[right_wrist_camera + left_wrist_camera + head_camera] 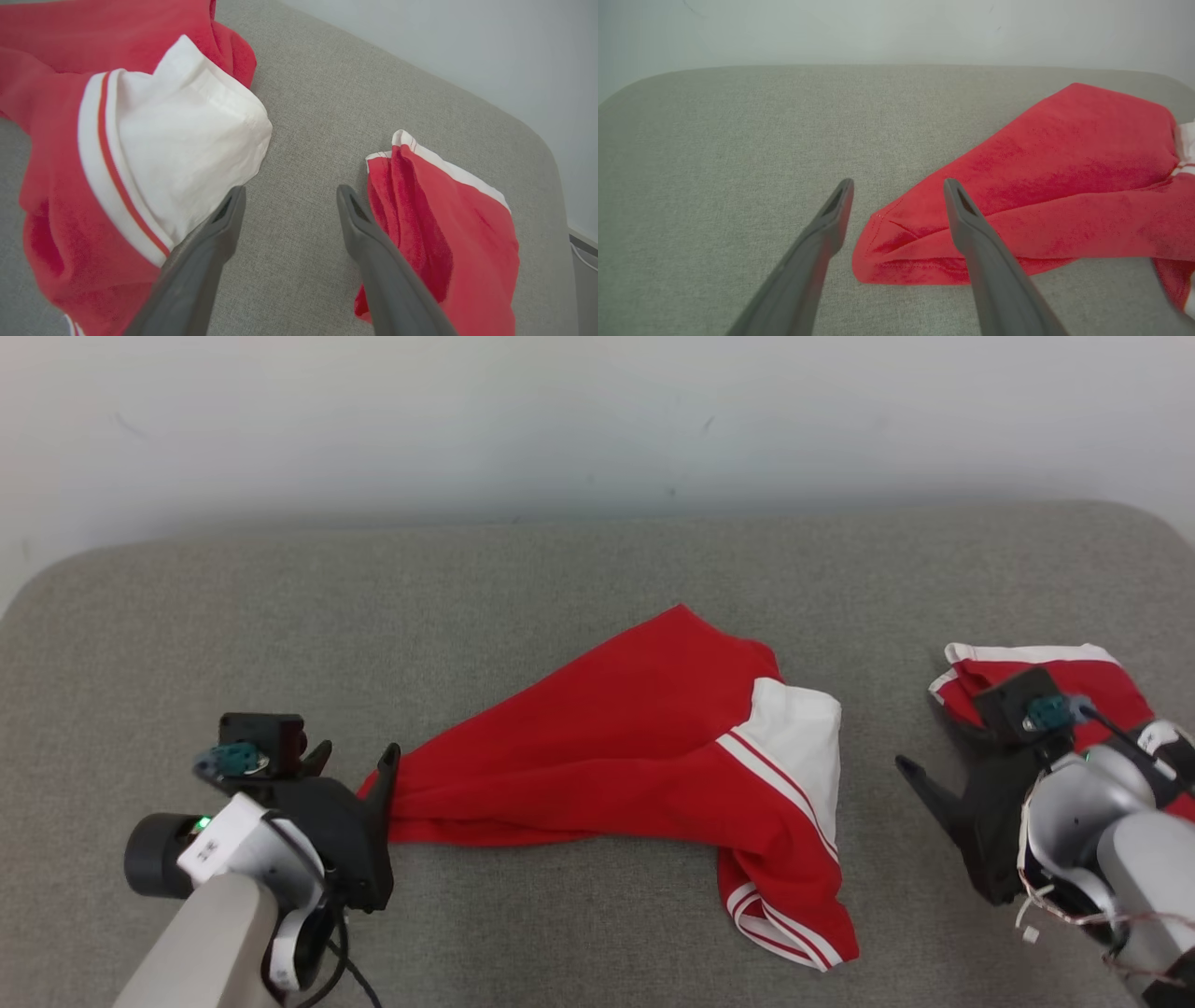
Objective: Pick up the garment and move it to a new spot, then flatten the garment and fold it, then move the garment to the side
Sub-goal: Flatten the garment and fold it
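Grey cushion (560, 560) holds the garment (607, 747) stretched crosswise, tapering leftward — left gripper (358, 753) and right gripper (290, 189) jaws apart.

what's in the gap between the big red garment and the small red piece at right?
Bare grey cushion, with the right gripper open and pointing into that gap. The right wrist view shows it best.

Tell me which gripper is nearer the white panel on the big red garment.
Right. The right gripper sits open just beside the white panel; the left gripper is far off, at the opposite corner of the red garment.
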### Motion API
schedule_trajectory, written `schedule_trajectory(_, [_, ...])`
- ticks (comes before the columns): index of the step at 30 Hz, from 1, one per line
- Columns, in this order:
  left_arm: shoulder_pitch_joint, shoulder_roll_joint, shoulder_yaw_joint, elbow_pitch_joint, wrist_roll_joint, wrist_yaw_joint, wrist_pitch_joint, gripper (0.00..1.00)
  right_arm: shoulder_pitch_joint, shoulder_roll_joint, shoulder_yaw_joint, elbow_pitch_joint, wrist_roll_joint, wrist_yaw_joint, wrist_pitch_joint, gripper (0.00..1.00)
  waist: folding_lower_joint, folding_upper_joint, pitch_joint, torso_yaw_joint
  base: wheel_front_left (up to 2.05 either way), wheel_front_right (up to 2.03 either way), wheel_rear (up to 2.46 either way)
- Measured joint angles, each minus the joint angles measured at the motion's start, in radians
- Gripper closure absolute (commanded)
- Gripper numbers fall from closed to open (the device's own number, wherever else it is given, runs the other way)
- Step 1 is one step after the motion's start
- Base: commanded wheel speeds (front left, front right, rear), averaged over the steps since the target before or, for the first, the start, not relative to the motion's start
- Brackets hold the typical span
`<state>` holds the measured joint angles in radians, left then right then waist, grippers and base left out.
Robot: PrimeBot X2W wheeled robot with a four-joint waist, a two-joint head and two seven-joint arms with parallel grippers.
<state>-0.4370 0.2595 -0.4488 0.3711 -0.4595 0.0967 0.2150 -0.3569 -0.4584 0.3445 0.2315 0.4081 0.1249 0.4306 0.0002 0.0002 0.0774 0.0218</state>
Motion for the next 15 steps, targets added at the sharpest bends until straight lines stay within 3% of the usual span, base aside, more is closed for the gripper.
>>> schedule_trajectory(5, [-0.072,-0.017,-0.057,0.086,0.041,0.003,0.116,0.00,-0.110,-0.050,0.082,0.025,-0.001,0.007,0.072,0.00,0.0000,0.0000,0.042,0.014,0.00,0.00,0.00])
schedule_trajectory(10, [-0.152,-0.077,-0.082,0.141,0.058,0.008,0.189,0.00,-0.226,-0.170,0.315,-0.010,0.068,0.007,0.078,0.00,0.0000,0.0000,0.088,0.041,0.00,0.00,0.00])
schedule_trajectory(15, [-0.204,-0.110,-0.096,0.178,0.061,0.008,0.226,0.00,-0.314,-0.231,0.433,-0.016,0.129,0.007,0.037,0.00,0.0000,0.0000,0.118,0.071,0.00,0.00,0.00])
